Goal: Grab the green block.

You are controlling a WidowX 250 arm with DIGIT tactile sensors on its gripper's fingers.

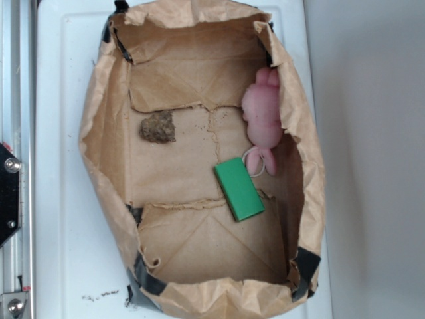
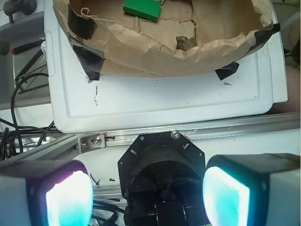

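The green block (image 1: pixel 239 189) lies flat on the floor of an open brown paper bag (image 1: pixel 99 139), right of centre and angled, just below a pink plush toy (image 1: pixel 261 116). In the wrist view the green block (image 2: pixel 141 9) shows at the top edge, inside the bag (image 2: pixel 155 59). My gripper (image 2: pixel 147 195) hangs well back from the bag, over the robot's black base. Its two glowing fingers (image 2: pixel 69 200) stand wide apart with nothing between them. The gripper does not show in the exterior view.
A brown lumpy rock-like piece (image 1: pixel 158 127) sits in the bag's left half, also seen as the brown piece (image 2: pixel 186 43) in the wrist view. The bag rests on a white tray (image 2: pixel 155 101). A metal rail (image 2: pixel 141 136) and black cables (image 2: pixel 23 108) lie near the base.
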